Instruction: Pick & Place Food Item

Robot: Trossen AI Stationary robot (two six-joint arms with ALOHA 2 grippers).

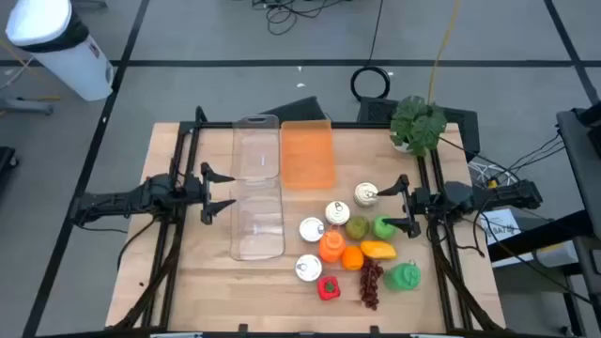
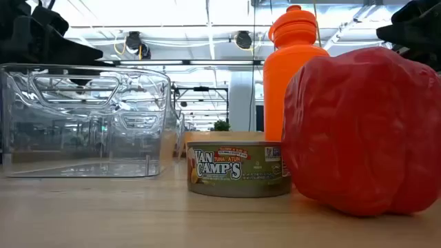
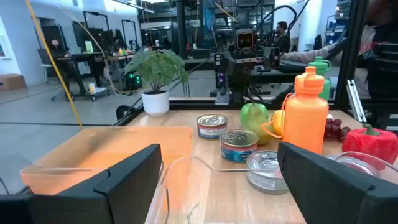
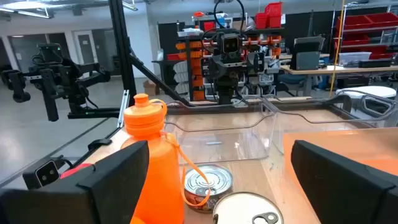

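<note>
Wood table (image 1: 197, 282): food pile (image 1: 352, 246) just beside right end effector (image 1: 402, 203), open, empty

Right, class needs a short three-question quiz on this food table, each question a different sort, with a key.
1. True or false: the clear bin already holds a food item.
2. Which lies nearest the right gripper? A) green pear B) red pepper C) grapes
3. Fill in: the orange lid lies beside the clear bin, on the side toward the ____ arm.

Key: 1 false; 2 A; 3 right.
</note>
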